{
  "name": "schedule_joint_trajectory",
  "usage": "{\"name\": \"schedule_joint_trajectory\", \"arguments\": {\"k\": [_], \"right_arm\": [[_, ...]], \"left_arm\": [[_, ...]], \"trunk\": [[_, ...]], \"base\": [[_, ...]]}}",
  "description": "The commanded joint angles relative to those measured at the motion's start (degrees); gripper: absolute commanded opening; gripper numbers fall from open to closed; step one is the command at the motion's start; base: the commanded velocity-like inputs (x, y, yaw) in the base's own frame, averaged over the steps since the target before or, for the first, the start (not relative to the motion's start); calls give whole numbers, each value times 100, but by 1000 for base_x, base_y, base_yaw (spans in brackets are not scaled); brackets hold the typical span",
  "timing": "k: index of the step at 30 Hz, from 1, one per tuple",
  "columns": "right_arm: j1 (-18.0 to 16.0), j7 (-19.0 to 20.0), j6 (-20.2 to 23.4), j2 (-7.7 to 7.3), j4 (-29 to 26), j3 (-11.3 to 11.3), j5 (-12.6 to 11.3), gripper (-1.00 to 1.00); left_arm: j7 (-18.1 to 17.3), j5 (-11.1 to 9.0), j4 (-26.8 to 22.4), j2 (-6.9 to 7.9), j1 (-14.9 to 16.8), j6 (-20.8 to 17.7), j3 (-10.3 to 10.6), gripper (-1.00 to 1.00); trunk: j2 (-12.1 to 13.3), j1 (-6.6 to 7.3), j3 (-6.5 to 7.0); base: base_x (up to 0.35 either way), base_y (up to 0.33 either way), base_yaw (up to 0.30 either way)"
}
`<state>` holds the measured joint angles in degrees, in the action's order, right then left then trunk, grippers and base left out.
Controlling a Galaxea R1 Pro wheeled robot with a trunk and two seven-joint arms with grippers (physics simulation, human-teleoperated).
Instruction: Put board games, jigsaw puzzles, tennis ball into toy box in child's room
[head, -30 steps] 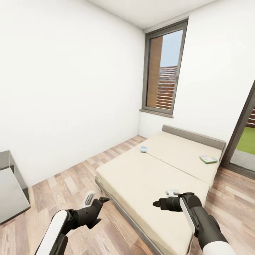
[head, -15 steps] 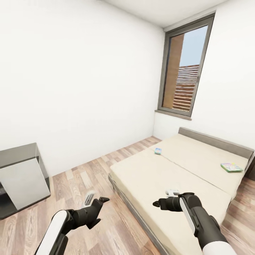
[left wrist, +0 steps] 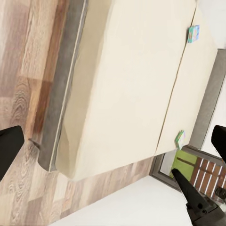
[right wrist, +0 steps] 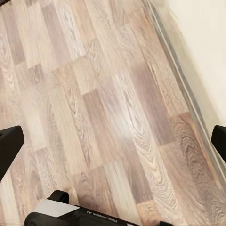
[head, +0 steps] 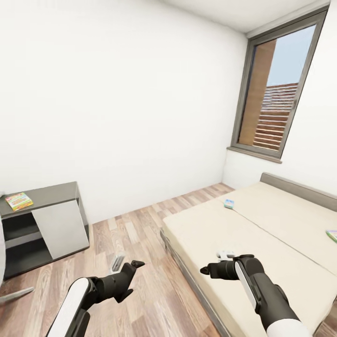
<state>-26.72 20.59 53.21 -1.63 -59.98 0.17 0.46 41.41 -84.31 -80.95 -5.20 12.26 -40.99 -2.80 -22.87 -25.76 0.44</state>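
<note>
The bed [head: 262, 243] with its beige mattress fills the right side of the head view. A small blue board game [head: 229, 203] lies near the bed's far end, and a green-edged one [head: 332, 235] is cut off by the picture's right edge. Both also appear in the left wrist view, the blue box [left wrist: 193, 34] and the green-edged box [left wrist: 179, 139]. A flat yellow, green and red box [head: 18, 201] lies on the table's dark grey cabinet section [head: 51, 194]; its print is too small to read. My left gripper [head: 127, 263] [left wrist: 113, 146] and right gripper [head: 214, 263] [right wrist: 113, 141] hang open and empty.
Wood-plank floor [head: 140, 234] runs between the cabinet and the bed frame [right wrist: 188, 89]. A white wall stands behind them, and a tall dark-framed window [head: 276, 89] is above the headboard. A grey strip [head: 14, 295] lies low at the left edge.
The head camera has turned left: the bed and window slid right in the picture, and the dark cabinet with the colourful box came into view. Both arms hold the same pose.
</note>
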Motion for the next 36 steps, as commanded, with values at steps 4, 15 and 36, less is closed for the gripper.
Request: {"name": "schedule_joint_trajectory", "arguments": {"k": [4,15,36], "right_arm": [[0,16,22,-4,-7,30,7,100],[0,15,22,-4,-9,73,8,100],[0,15,22,-4,-8,79,14,100]], "left_arm": [[60,-59,1,-7,4,-15,-12,100],[60,-59,1,-7,4,-15,-10,100],[60,-59,0,-7,4,-15,-10,100]], "trunk": [[-5,-2,-3],[-5,-2,-3],[-5,-2,-3]], "base": [[0,-148,300],[-37,-240,300],[-9,-55,300]]}}
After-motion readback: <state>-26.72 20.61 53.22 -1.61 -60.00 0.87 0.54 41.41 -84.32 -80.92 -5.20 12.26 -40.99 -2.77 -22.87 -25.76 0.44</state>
